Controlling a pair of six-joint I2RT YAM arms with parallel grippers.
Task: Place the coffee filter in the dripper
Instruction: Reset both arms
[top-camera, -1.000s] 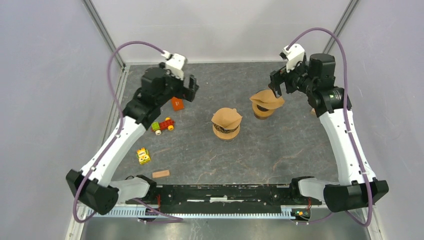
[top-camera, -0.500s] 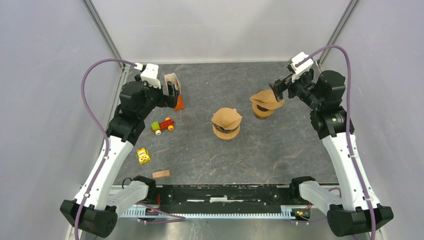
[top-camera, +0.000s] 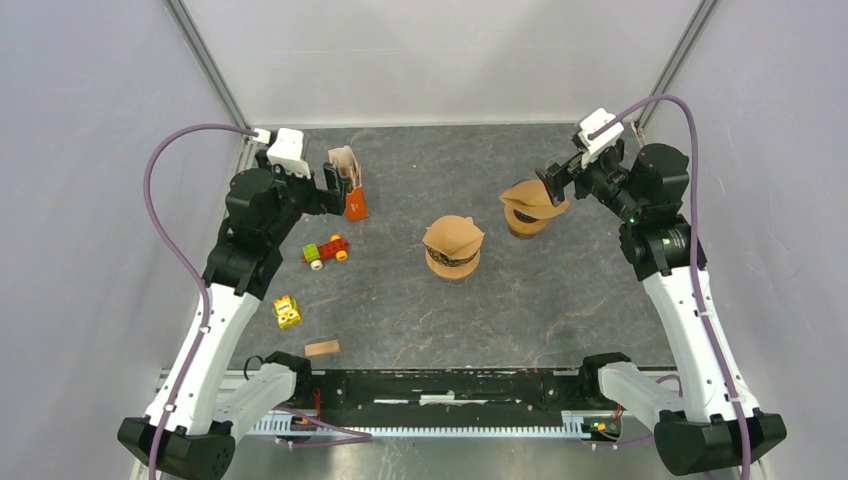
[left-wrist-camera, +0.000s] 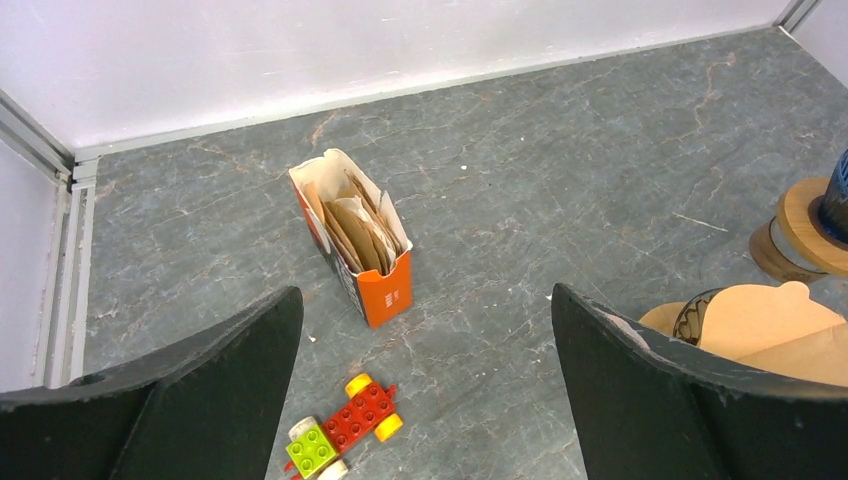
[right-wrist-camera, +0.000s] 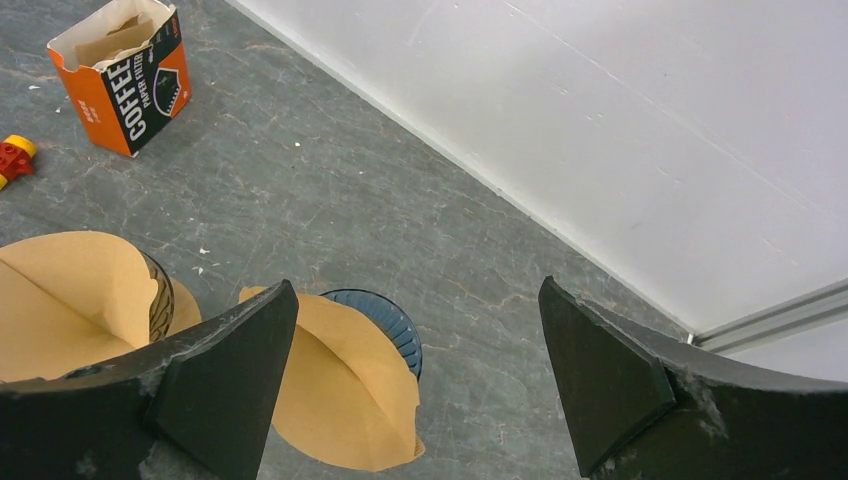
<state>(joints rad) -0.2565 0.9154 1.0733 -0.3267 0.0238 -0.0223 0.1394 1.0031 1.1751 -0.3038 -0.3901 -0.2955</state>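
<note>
Since half a second ago, the left hand (top-camera: 335, 188) has drawn back a little toward the left wall. The filter box (top-camera: 353, 200), which it overlapped then, now shows its orange face just beside the fingers. A full second ago that arm reached further in over the worktop (top-camera: 560, 300). The right hand (top-camera: 552, 182) has barely shifted in the last half second. Both drippers and the toy car (top-camera: 326, 251) lie where they were.

We see both hands spread wide, with nothing between the fingers.

The far filter (top-camera: 532, 195) sits on the far dripper (top-camera: 525, 225), just beside the right hand. The near filter (top-camera: 453, 236) caps the near dripper (top-camera: 452, 265) at mid-worktop. From above, each paper's longer span runs roughly left to right. In the right wrist view the far filter is creased, and the fold runs from the blue rim toward the lower right. The paper overhangs the rim on that side. We cannot tell how deep it sits in the cone.

The box stands upright with its top open. The spare filters (left-wrist-camera: 360, 230) stand on edge inside, lined up along its length. One dark side panel reads "COFFEE PAPER FILTER" in white.
</note>
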